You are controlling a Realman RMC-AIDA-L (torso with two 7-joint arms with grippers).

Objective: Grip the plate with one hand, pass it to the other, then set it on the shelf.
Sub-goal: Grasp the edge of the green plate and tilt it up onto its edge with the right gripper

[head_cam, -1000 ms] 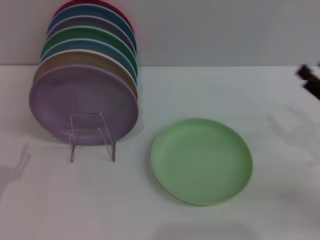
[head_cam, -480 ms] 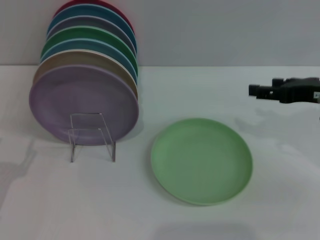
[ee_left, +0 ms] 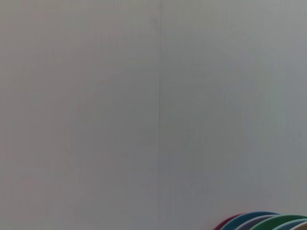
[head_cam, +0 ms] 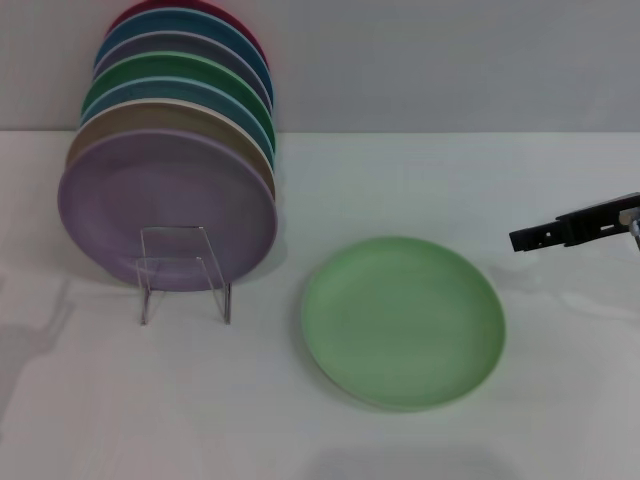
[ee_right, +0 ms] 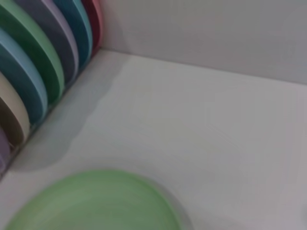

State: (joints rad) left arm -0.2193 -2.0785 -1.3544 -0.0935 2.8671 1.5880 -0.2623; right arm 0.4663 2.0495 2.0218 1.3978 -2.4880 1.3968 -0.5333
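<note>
**Kid:** What is closest to you?

**Me:** The plate (head_cam: 403,321). It lies flat on the white worktop (head_cam: 560,400), near my front edge. Nothing touches it.

**Kid:** Where is your hand?

**Me:** My right gripper (head_cam: 520,240) sticks in from the right side, above the worktop and just outside the plate's rim. I cannot tell if my fingers are spread or closed. My left arm is out of sight; its camera sees only wall and the tops of some plates.

**Kid:** What could go wrong?

**Me:** I think the plate is hard to pick up. It is flat and low, so my fingers could slide over the rim and push it away. If I only pinch the edge, it could tip and drop when I pass it over.

**Kid:** And farther back?

**Me:** The shelf (head_cam: 185,273) stands to the left, clear and thin. Right behind it leans the row of plates (head_cam: 170,180). A bump there could knock them all down.
</note>
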